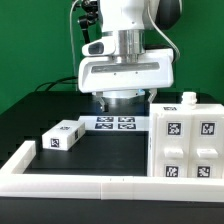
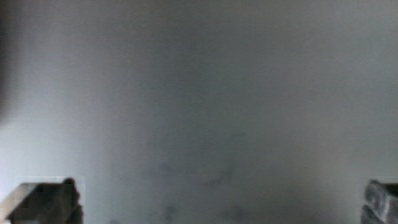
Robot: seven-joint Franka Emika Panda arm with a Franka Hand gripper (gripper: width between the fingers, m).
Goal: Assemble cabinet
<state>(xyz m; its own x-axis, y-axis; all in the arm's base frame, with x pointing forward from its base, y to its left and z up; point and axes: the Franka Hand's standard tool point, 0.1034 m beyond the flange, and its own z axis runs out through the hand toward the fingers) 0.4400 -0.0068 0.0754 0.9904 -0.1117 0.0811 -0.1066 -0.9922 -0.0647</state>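
Note:
The cabinet (image 1: 185, 140), a large white box with black-and-white tags on its front faces and a small knob on top, stands at the exterior view's right. My gripper (image 1: 120, 98) hangs low over the table behind the marker board, to the left of the cabinet and apart from it. In the wrist view my gripper (image 2: 214, 205) shows only two dark fingertips (image 2: 45, 200) at the far edges, wide apart, with nothing between them. The rest of that view is a blurred grey surface.
A single small white tagged block (image 1: 62, 135) lies at the exterior view's left. The marker board (image 1: 113, 123) lies flat in the middle. A long low white border rail (image 1: 70, 183) runs along the front and left side.

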